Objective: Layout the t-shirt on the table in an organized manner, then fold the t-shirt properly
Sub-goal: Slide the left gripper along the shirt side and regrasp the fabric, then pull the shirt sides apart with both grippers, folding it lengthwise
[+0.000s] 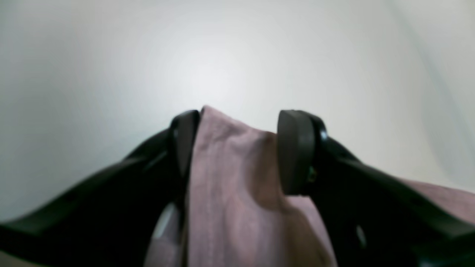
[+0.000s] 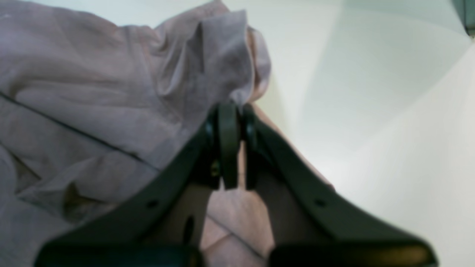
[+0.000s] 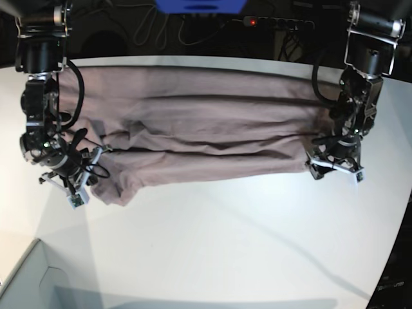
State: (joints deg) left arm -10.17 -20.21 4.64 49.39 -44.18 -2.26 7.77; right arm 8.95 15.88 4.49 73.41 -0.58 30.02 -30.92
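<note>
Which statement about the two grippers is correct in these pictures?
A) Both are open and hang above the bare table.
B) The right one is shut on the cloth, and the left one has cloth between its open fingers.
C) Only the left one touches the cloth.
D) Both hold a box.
B: the right gripper pinches a bunch of the t-shirt, while the left gripper has cloth between spread fingers.

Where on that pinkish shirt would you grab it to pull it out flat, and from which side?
Probably at its two far ends, each gripped from the outside. The t-shirt lies stretched sideways across the table, so pulling outward suits it. The right gripper is pinched shut on a bunched end. The left gripper has cloth between its spread fingers.
</note>
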